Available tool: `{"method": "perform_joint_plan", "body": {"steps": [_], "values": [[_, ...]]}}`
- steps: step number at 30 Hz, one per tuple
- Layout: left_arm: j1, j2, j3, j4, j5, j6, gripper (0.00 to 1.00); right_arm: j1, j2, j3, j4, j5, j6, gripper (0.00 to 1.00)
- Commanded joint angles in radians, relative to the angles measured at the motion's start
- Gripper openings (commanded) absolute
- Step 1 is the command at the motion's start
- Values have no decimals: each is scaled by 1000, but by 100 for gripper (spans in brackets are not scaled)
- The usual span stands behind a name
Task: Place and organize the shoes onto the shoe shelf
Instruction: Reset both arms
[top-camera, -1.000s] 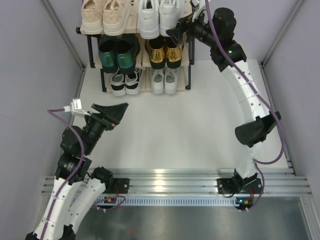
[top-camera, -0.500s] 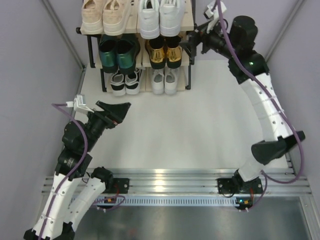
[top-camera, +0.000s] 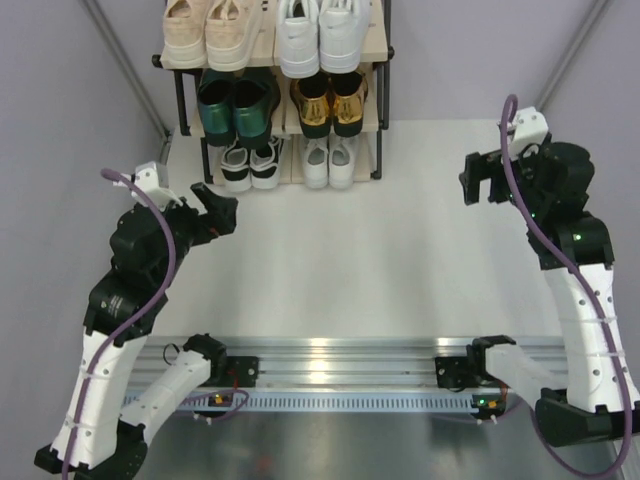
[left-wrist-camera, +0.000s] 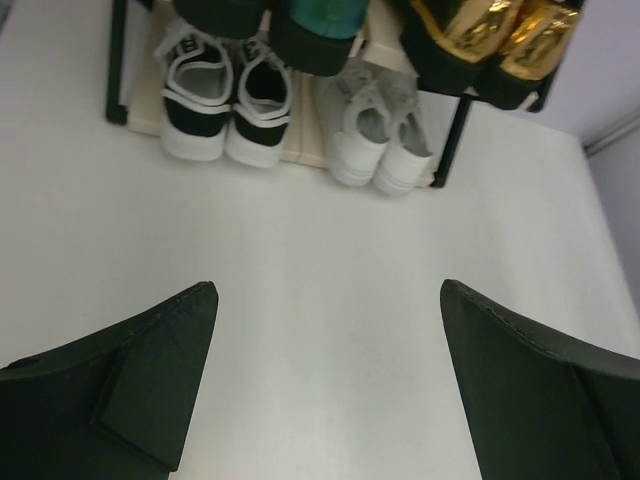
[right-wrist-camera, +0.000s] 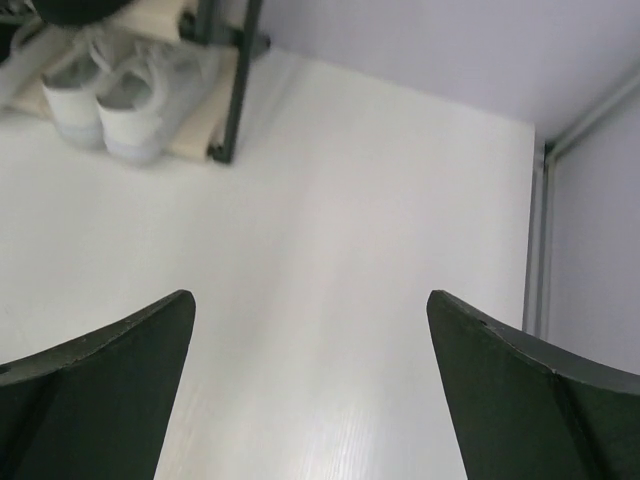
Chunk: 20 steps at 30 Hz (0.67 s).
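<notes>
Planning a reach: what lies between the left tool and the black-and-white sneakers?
Only bare table lies between left tool and sneakers, per left wrist view.

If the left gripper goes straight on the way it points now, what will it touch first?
The left gripper would most likely meet the bare table, short of the shoe shelf. On a flatter path, the white lace-ups on the bottom tier come first; depth is unclear.

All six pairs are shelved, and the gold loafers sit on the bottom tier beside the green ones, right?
Not the bottom tier: the gold loafers sit on the middle tier of the shoe shelf, beside the green loafers. The top external view shows it. All six pairs are indeed shelved.
</notes>
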Motion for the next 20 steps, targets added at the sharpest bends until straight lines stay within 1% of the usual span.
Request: {"method": "perform_joint_plan", "body": {"steps": [1,2,3,5,6,10,13,16,20], "values": [[5,28,44,-147,-178,130,98,-21,-86,-98,-15,107,63,99],[5,25,41,-159,-205,150,98,-24,-102,-133,-15,115,101,100],[4,20,39,-180,-225,158,98,-26,-114,-150,-14,194,127,99],[5,-4,26,-191,-269,172,98,-29,-140,-189,-18,271,200,99],[5,-16,18,-196,-275,173,98,-30,-146,-196,-26,336,222,99],[5,-87,-11,-193,-285,149,98,-30,-136,-221,-75,438,265,99],[4,-110,-33,-195,-272,136,98,-30,-146,-247,-69,441,250,99],[4,-125,-46,-195,-251,130,98,-32,-191,-296,-12,377,200,99],[4,-142,-62,-195,-240,127,98,-32,-258,-367,66,313,192,100]]}}
